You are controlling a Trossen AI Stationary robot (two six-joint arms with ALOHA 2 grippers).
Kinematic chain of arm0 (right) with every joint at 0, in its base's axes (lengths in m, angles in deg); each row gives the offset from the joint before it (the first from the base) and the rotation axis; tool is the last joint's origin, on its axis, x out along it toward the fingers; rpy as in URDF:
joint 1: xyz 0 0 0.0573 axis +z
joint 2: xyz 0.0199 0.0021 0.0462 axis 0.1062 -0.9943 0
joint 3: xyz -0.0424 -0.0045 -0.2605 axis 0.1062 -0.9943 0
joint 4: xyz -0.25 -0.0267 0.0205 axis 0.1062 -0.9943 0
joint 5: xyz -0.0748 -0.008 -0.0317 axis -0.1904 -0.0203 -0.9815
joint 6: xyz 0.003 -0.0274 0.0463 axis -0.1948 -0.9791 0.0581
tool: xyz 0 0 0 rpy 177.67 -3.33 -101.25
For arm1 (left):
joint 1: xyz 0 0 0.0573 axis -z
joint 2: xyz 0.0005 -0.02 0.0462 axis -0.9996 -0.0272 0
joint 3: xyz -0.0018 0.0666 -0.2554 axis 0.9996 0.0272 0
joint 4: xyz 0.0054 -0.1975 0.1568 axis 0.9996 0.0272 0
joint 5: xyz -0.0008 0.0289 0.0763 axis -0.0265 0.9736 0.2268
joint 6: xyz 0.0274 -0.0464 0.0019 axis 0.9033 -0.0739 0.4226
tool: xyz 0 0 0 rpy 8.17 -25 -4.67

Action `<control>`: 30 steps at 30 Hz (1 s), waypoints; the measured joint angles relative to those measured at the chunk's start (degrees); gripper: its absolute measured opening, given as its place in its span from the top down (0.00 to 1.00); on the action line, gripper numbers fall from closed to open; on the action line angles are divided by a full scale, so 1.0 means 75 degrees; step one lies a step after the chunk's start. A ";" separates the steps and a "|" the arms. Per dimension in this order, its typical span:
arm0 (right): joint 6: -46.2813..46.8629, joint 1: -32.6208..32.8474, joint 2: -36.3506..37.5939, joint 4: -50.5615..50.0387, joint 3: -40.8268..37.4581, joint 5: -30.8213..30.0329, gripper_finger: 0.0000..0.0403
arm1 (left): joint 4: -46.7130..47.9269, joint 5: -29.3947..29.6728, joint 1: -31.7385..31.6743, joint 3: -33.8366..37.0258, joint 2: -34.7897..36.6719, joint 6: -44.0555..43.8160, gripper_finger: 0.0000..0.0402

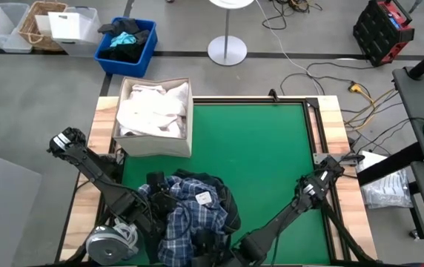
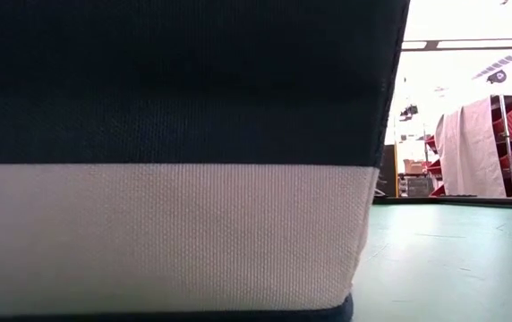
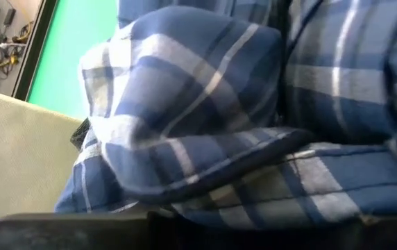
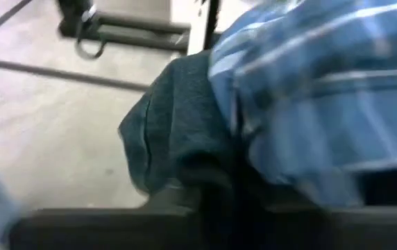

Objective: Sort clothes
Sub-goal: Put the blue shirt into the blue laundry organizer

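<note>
The clothes lie in a heap at the table's near edge, left of the middle: a blue-white plaid shirt (image 1: 190,219) on top, with a dark navy piece (image 1: 210,182) around it. White shirts (image 1: 153,107) fill a cloth box (image 1: 155,145) at the far left. My left gripper (image 1: 156,202) reaches into the heap from the left, and plaid cloth (image 3: 205,118) fills its wrist view. My right gripper (image 1: 219,246) is buried in the heap from the right. Its wrist view shows plaid (image 4: 323,90) beside a dark blue-grey fold (image 4: 178,125). The cloth hides both grippers' ends.
A woven wall (image 2: 166,161), navy above and white below, blocks most of the low view. Bare green table (image 1: 264,156) spreads over the middle and right. On the floor beyond the table stand a blue bin (image 1: 127,44) of dark fabric and clear bins (image 1: 71,26).
</note>
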 joint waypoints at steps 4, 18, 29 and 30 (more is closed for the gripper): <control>-0.0212 -0.0075 0.0299 -0.0113 0.0113 -0.0755 0.95 | -0.0082 -0.0075 0.0030 0.0072 0.0003 0.0138 0.79; 0.2363 -0.0869 0.0597 -0.1880 0.0083 -0.1247 0.97 | -0.0140 -0.0306 0.0185 0.0064 0.0085 0.0356 0.80; 0.3488 -0.0966 0.0516 -0.1996 -0.0918 -0.0891 0.97 | 0.1055 -0.0529 0.0226 -0.1092 0.0571 0.0390 0.80; 0.3647 -0.0994 0.0521 -0.1950 -0.1019 -0.0761 0.97 | 0.1049 -0.0534 0.0226 -0.1147 0.0626 0.0547 0.80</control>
